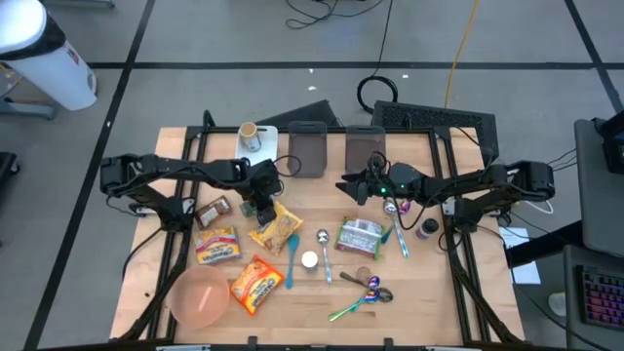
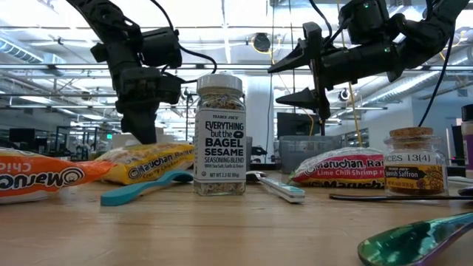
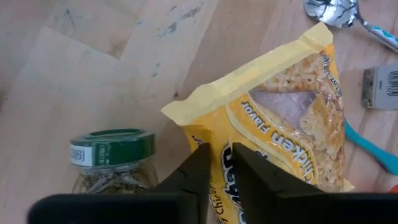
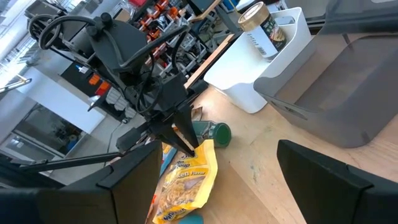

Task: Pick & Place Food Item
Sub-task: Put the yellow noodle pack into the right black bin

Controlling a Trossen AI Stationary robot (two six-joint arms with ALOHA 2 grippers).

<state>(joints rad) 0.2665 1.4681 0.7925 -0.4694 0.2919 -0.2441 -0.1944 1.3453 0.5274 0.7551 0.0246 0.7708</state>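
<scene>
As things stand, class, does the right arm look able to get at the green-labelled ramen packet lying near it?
Probably yes. The right pincer hangs open above the table, and the green ramen packet lies flat just in front of it with nothing on top; a teal-handled spoon and a silver one lie beside it.

The table (image 1: 429, 302) holds four noodle packets (image 1: 216, 246), four small jars (image 1: 309, 259), about five spoons (image 1: 292, 258), two dark bins (image 1: 306, 149), one white bin (image 1: 265, 146) with one can (image 1: 250, 132) in it, and one pink bowl (image 1: 200, 295).
</scene>
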